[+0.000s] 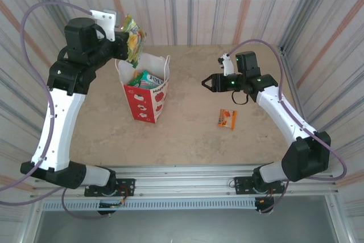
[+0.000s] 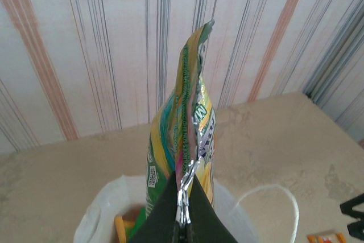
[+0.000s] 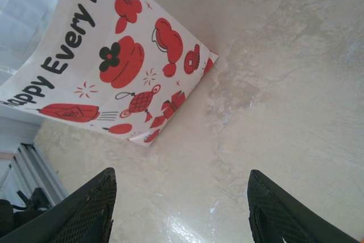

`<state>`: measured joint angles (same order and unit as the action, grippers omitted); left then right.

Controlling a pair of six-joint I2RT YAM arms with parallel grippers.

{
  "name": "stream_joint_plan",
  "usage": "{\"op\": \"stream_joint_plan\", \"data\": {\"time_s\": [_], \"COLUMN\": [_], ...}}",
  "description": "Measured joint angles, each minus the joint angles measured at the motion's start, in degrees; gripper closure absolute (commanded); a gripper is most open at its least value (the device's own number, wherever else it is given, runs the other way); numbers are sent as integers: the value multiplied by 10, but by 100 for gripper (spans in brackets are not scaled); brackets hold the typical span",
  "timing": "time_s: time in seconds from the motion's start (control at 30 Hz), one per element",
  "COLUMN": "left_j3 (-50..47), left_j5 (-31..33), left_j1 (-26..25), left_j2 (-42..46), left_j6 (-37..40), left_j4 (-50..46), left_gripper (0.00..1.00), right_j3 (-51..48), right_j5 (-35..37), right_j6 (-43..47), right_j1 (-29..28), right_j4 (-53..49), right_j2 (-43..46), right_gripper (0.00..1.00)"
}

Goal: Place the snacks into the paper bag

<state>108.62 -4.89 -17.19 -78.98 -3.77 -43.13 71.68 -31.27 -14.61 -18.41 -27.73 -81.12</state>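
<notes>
The left gripper [image 1: 128,45] is clamping a green-yellow packet [image 1: 134,37] by its side. It is holding the packet upright just above the far-left rim of the bag [image 1: 147,105]. From the left wrist, the packet [image 2: 187,129] is rising straight out of the pinched fingertips [image 2: 182,220]. Other packets [image 1: 144,79] are sitting inside the bag. The right gripper [image 1: 206,83] is hovering right of the bag, its fingers [image 3: 85,209] spread apart and gripping nothing. An orange sachet [image 1: 227,118] is lying on the table [image 1: 187,135], well right of the bag.

Left jaws pinched, right jaws spread.
</notes>
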Motion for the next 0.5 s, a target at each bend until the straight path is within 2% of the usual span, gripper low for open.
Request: {"op": "stream_joint_plan", "data": {"time_s": [0.5], "left_j3": [-56], "left_j5": [-118], "left_j1": [0], "left_j2": [-106], "left_j6": [-45], "left_j4": [-33], "left_gripper": [99], "right_j3": [15], "right_j5": [2], "right_j6": [-19], "right_j1": [0], "right_j4": [-41], "right_j2": [-24], "right_gripper": [39]}}
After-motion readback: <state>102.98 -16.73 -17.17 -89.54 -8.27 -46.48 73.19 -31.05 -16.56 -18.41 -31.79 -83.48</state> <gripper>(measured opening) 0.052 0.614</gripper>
